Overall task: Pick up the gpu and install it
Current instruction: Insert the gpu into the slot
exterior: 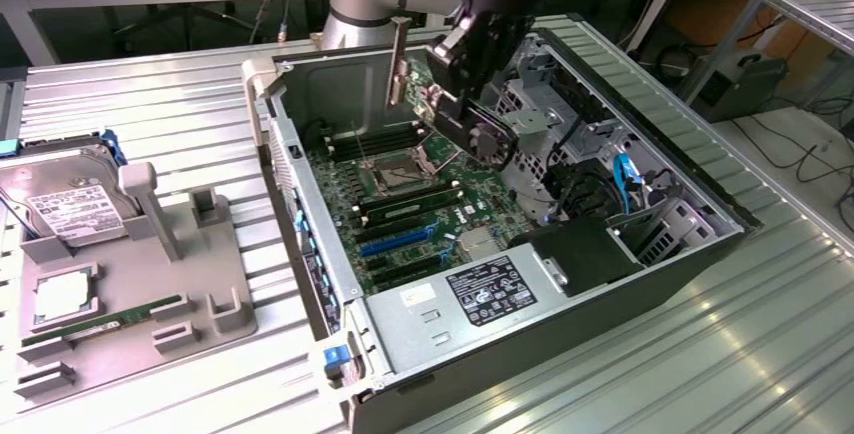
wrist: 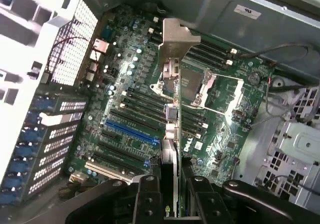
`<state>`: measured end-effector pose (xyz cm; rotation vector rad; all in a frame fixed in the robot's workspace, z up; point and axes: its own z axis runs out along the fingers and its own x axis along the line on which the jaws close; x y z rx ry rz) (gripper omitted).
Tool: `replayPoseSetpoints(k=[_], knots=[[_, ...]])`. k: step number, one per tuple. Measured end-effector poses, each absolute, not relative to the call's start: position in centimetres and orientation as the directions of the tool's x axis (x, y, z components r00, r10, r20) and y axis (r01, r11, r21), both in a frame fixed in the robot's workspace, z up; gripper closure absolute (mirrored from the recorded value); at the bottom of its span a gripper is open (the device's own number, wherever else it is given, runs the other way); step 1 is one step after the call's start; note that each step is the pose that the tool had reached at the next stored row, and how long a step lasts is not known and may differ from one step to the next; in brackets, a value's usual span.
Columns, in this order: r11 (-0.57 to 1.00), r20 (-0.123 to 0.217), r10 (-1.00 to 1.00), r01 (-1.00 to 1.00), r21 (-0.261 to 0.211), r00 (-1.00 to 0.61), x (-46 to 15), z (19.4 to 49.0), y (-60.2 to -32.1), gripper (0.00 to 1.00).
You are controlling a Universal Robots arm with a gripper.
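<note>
The gpu (exterior: 483, 136) is a dark flat card with a narrow silver bracket (exterior: 398, 62) on one end. My gripper (exterior: 461, 104) is shut on it and holds it in the air above the motherboard (exterior: 400, 204) inside the open computer case (exterior: 667, 274). In the wrist view the gpu (wrist: 171, 134) shows edge-on, its bracket (wrist: 173, 41) pointing away from the camera, clamped between the black fingers (wrist: 146, 199) of my gripper (wrist: 172, 206). Below it lie the expansion slots, among them a blue slot (wrist: 131, 129). The card hangs apart from the board.
A grey fixture (exterior: 174, 284) on the exterior view's left holds a silver hard drive (exterior: 67, 204), a green memory stick (exterior: 107, 319) and a square chip (exterior: 60, 294). The case walls, the drive cage (exterior: 554, 114) and the power supply (exterior: 491, 289) ring the motherboard.
</note>
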<state>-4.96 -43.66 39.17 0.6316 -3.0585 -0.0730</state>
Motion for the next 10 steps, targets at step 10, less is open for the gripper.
replayPoseSetpoints(k=[10], knots=[[0.806,-0.001,-0.591,-0.591,0.044,-0.807,-4.97,38.80,-43.66,0.74]])
